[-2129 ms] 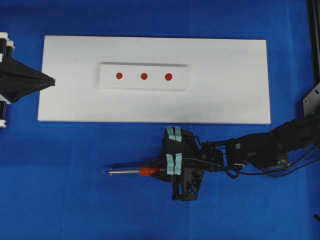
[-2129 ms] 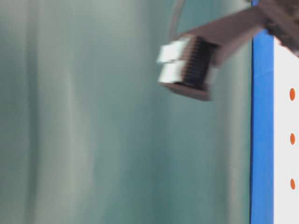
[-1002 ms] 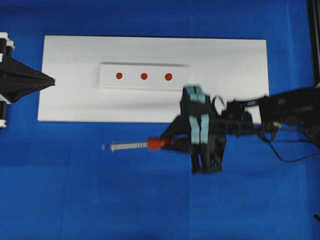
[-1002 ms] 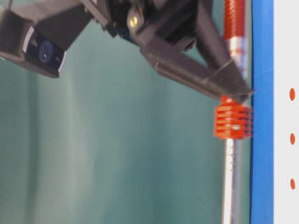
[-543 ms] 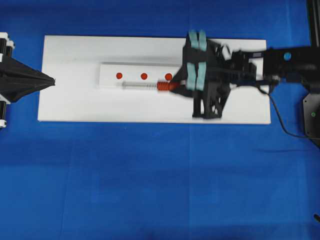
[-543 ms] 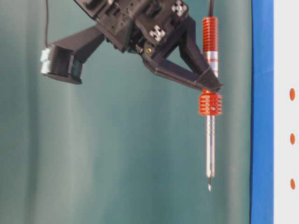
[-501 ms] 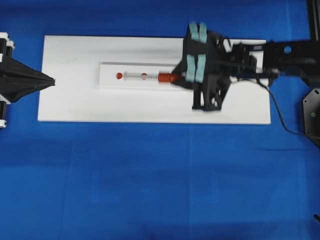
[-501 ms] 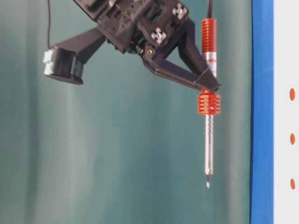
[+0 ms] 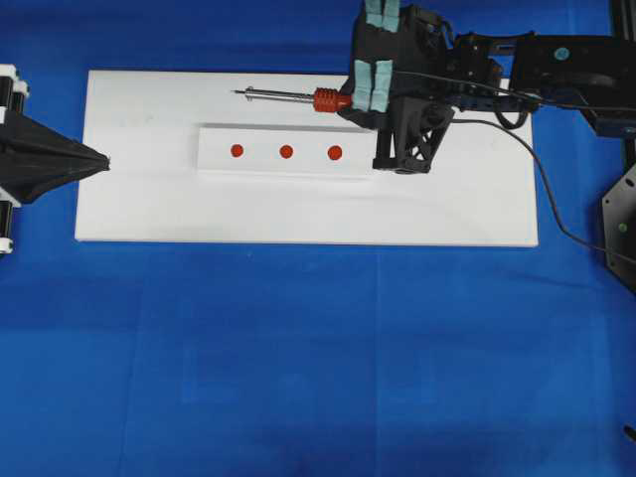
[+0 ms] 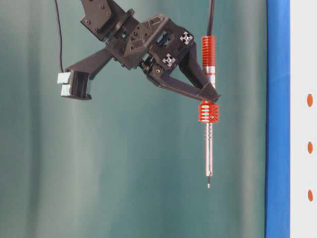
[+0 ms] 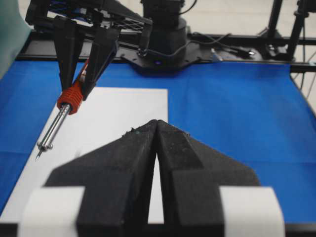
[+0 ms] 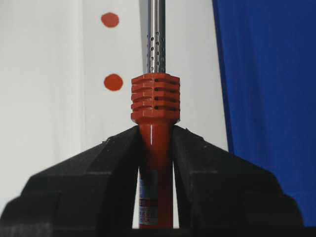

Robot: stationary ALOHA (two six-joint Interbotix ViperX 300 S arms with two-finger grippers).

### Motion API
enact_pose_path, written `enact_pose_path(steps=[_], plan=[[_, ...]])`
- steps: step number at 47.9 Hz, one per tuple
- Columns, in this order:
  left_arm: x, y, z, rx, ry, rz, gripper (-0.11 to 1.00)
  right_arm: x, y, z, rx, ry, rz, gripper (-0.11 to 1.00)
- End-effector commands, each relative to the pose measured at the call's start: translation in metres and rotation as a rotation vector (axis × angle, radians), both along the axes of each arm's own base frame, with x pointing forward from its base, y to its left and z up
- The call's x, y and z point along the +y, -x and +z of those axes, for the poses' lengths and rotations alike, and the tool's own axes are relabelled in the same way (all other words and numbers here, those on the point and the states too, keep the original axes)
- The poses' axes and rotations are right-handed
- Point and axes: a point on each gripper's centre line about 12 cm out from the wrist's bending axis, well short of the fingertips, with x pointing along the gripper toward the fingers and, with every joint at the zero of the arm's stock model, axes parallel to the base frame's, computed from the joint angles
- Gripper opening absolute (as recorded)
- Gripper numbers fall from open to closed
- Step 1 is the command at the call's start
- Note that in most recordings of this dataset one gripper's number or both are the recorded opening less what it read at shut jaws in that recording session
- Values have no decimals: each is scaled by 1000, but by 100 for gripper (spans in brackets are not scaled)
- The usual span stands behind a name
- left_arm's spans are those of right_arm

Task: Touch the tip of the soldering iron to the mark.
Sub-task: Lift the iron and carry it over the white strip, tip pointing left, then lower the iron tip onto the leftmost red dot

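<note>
My right gripper (image 9: 347, 100) is shut on the red-orange handle of the soldering iron (image 9: 325, 100), just behind its ribbed collar (image 12: 155, 98). The silver shaft points left, and its tip (image 9: 237, 93) hangs over the far part of the white board (image 9: 447, 209). In the table-level view the iron (image 10: 208, 111) floats well clear of the surface. Three red marks (image 9: 237, 151) (image 9: 286, 151) (image 9: 335, 152) sit in a row on a raised white strip (image 9: 214, 167), nearer to me than the shaft. My left gripper (image 9: 102, 159) is shut and empty at the board's left edge.
The iron's black cord (image 9: 542, 199) trails from the right arm (image 9: 556, 55) across the board's right end and off to the right. Blue cloth (image 9: 318, 348) surrounds the board. A black frame post (image 9: 623, 60) stands at the right edge.
The right gripper has carried the iron from over the row of marks toward the board's far edge and higher off the surface. The left gripper has not moved.
</note>
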Motion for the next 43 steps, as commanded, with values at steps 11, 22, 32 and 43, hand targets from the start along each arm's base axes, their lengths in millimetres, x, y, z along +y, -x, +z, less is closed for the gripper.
enact_pose_path(steps=[11,22,32,43], plan=[[0,-1,4,-11,-8,1,0,2,4,7,72,-16,0,7],[0,-1,4,-11,-8,3,0,6,13,0,196,-46,0,7],[0,-1,4,-11,-8,3,0,6,12,1,196,-45,2,7],[0,-1,4,-11,-8,1,0,7,12,2,191,-45,2,7]])
